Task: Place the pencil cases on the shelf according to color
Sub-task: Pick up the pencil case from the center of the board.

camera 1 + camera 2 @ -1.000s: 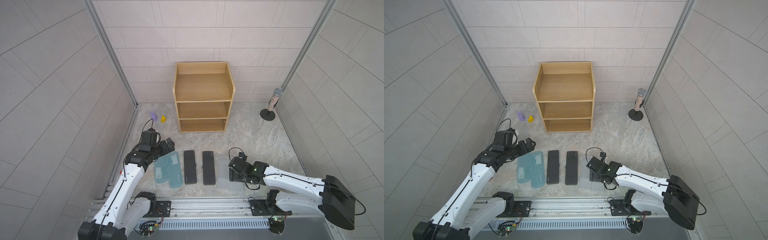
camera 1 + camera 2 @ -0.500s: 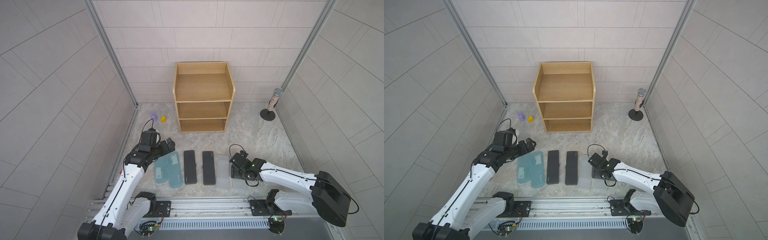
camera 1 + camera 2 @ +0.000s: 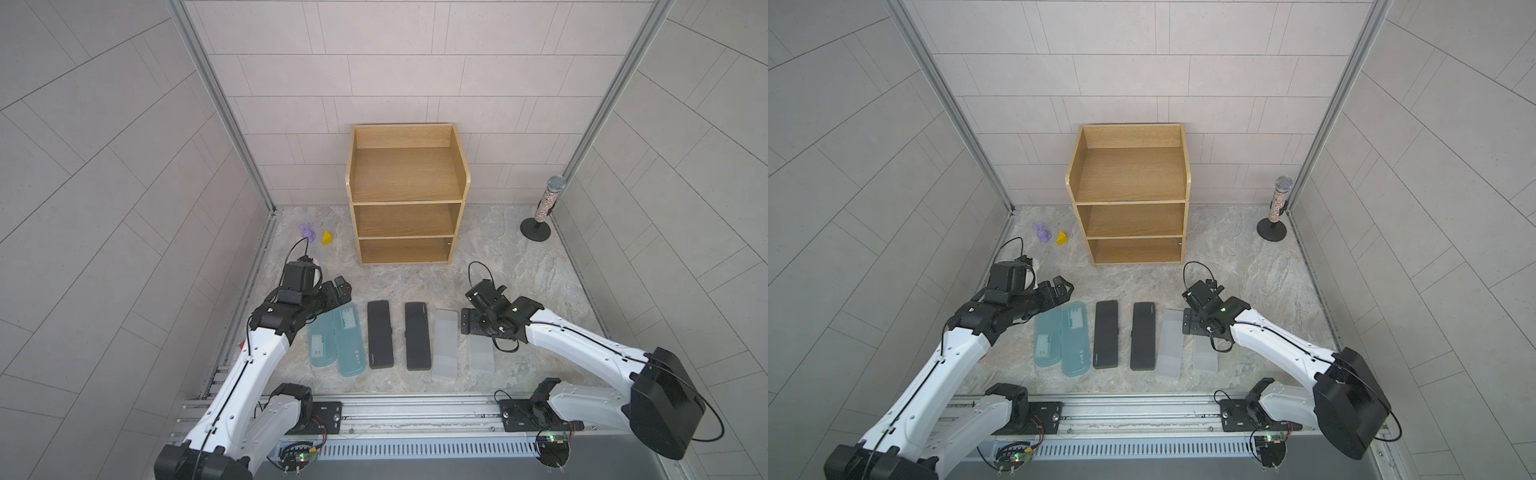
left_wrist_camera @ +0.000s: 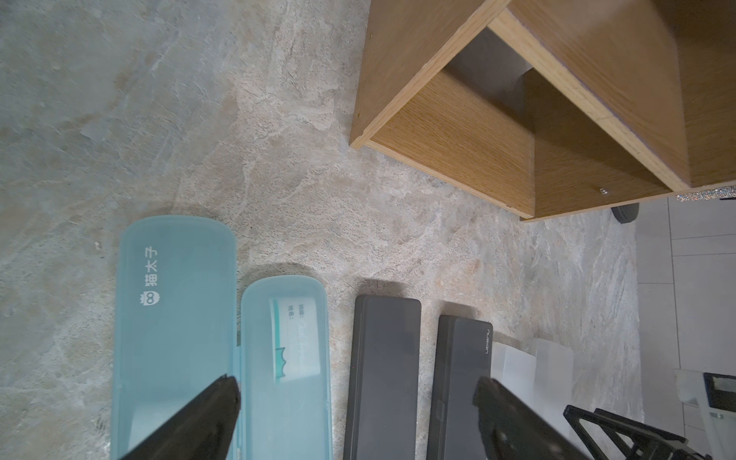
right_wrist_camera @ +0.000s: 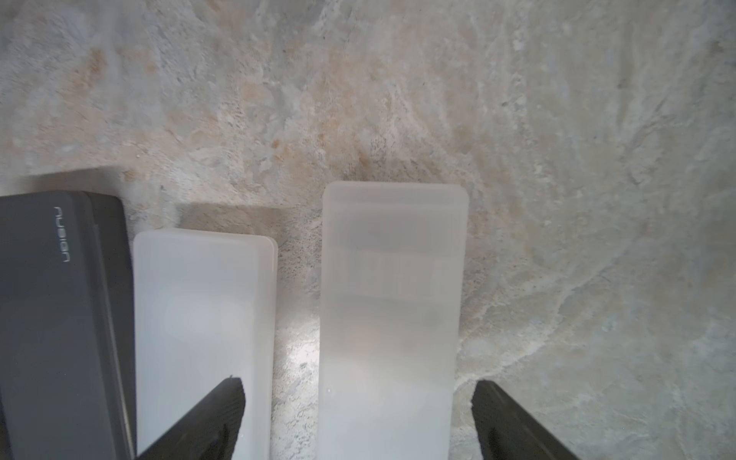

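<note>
Right gripper [image 5: 356, 384]: jaws spread wide, nothing held, straddling one end of the outer white case [image 5: 390, 298]. In both top views that is lower right of centre, with the gripper covering the case's upper end. Left gripper [image 4: 356, 382]: also spread and empty, hovering by the upper ends of the teal cases [image 3: 332, 338], lower left of centre.

Risks, my read:
- The inner finger [image 5: 215, 414] lines up over the second white case [image 5: 203, 318], not over the gap. A straight descent likely lands on that lid or pinches both cases. It needs a nudge outward first.
- The grip point is at one end of a long flat box. Lifted from there it will probably droop and swing. The frosted plastic looks slick, so it may twist out.
- The gap between the white pair is narrow, and the black cases [image 3: 379, 334] come next in the row. A sideways shove could chain along it.
- The teal pair lie touching along their long edges. Lifting one may drag its mate.
- The shelf [image 3: 405, 178] is upper centre, all three tiers bare, well apart from the row. The lower tiers are low slots, so a drooping case could catch a front edge.
- Nothing marks a colour per tier. The arms must agree or pairs get split.
</note>
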Tool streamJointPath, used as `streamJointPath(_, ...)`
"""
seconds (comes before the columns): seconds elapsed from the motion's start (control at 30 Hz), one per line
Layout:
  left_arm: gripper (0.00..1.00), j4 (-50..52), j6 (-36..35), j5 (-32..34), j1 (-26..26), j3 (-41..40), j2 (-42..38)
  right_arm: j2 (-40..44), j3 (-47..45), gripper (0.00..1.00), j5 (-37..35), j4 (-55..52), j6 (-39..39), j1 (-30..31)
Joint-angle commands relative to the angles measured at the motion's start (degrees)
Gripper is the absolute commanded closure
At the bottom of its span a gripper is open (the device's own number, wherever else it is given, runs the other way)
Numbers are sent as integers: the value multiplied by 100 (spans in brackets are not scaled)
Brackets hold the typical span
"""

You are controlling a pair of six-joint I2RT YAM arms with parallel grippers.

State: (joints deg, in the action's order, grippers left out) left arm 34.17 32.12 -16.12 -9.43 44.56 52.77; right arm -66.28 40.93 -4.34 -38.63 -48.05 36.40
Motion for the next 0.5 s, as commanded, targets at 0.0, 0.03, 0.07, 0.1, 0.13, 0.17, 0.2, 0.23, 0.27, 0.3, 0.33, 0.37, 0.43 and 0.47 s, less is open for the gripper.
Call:
streamJointPath(0.0, 0, -44, 55, -228, -64, 124, 40, 366, -149, 0, -248, -777, -443, 272)
streamJointPath(0.03, 0, -42, 65, -163, -97, 102, 35, 455, -176, 0, -400, -957, -603, 419)
streamJointPath(0.07, 0, -51, 67, -82, -135, 74, -5, 539, -229, 0, -496, -1071, -778, 583)
streamJointPath(0.1, 0, -57, 54, -37, -163, 52, -36, 619, -304, 0, -552, -1094, -928, 718)
streamJointPath(0.13, 0, -68, 54, -19, -191, 22, -88, 712, -434, 0, -596, -1015, -1138, 891)
streamJointPath(0.17, 0, -86, 58, -14, -213, 1, -117, 791, -647, 0, -586, -842, -1314, 1044)
streamJointPath(0.2, 0, -103, 67, -35, -230, -14, -130, 832, -794, 0, -540, -713, -1460, 1138)
streamJointPath(0.23, 0, -115, 68, -47, -251, -16, -142, 838, -932, 0, -473, -582, -1594, 1222)
streamJointPath(0.27, 0, -128, 60, -47, -276, -40, -155, 830, -1046, 0, -454, -457, -1730, 1332)
streamJointPath(0.3, 0, -143, 58, -37, -287, -60, -168, 795, -1105, 0, -467, -408, -1835, 1406)
streamJointPath(0.33, 0, -148, 81, -41, -296, -76, -171, 755, -1152, 0, -477, -357, -1917, 1479)
streamJointPath(0.37, 0, -168, 92, -52, -305, -94, -193, 707, -1186, 0, -475, -294, -1966, 1558)
streamJointPath(0.43, 0, -223, 110, -77, -305, -114, -205, 607, -1231, 0, -477, -200, -2045, 1653)
streamJointPath(0.47, 0, -223, 110, -79, -313, -109, -203, 536, -1255, 0, -463, -148, -2081, 1699)
